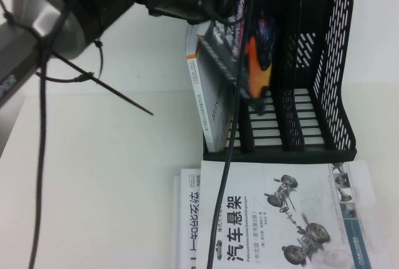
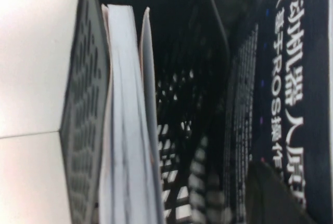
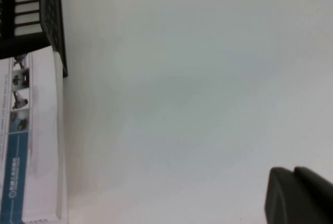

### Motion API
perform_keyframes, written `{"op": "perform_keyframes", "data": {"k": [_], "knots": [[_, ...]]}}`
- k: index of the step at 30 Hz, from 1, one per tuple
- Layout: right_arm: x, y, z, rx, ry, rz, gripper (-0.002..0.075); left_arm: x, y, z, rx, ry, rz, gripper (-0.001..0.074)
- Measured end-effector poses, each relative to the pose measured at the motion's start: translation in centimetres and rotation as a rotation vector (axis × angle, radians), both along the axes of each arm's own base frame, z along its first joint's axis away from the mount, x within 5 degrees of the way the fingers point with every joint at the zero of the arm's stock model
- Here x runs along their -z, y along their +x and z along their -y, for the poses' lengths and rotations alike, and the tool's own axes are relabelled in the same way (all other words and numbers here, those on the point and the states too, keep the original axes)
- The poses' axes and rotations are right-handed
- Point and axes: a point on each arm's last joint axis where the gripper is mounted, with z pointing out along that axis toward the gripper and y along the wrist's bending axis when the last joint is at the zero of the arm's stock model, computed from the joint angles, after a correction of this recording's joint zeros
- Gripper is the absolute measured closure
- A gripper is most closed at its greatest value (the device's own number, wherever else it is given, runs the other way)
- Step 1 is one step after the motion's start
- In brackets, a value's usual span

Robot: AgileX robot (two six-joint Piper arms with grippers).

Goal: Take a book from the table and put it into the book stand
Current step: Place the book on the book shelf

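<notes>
A: Left pincer [image 1: 240, 7] at top centre of the high view, over the book stand [image 1: 336, 63]. Narrow, apparently clamped on the top edge of the book [image 1: 257, 57]; contact is partly hidden.
B: Where's the book?
A: Upright in the stand's middle slot, leaning slightly. A white book [image 1: 209, 100] stands in the slot to its left.
B: Right pincer?
A: Dark tip [image 3: 299, 195] low right in its wrist view, above bare surface [image 3: 197, 89]. Can't tell its jaws. Car suspension book [image 1: 280, 219] lies flat below the stand.

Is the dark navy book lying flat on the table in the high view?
No, the dark navy book is up inside the black book stand, in a middle slot, under the left gripper.
</notes>
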Motion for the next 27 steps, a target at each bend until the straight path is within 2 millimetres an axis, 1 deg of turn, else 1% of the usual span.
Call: {"op": "perform_keyframes", "data": {"k": [4, 12, 15, 20, 24, 26, 27], "knots": [[0.0, 0.0, 0.0, 0.0, 0.0, 0.0, 0.0729, 0.6, 0.5, 0.5, 0.002, -0.022, -0.027, 0.0626], [0.0, 0.0, -0.1, -0.005, 0.01, -0.002, 0.0729, -0.7, 0.4, 0.3, 0.006, 0.0, -0.022, 0.0626], [0.0, 0.0, -0.1, -0.007, 0.013, -0.003, 0.0729, -0.5, 0.5, 0.4, 0.006, 0.007, -0.023, 0.0626], [0.0, 0.0, -0.1, -0.007, 0.013, -0.003, 0.0729, 1.4, 1.4, 1.1, 0.026, 0.04, -0.051, 0.0626], [0.0, 0.0, -0.2, -0.009, 0.016, -0.002, 0.0729, 3.5, 2.3, 2.0, 0.063, 0.093, -0.072, 0.0626], [0.0, 0.0, -0.2, -0.009, 0.016, -0.001, 0.0729, 4.4, 2.6, 2.4, 0.086, 0.114, -0.078, 0.0601], [0.0, 0.0, -0.2, -0.009, 0.016, -0.001, 0.0729, 4.5, 2.7, 2.5, 0.094, 0.116, -0.069, 0.0567]]}}
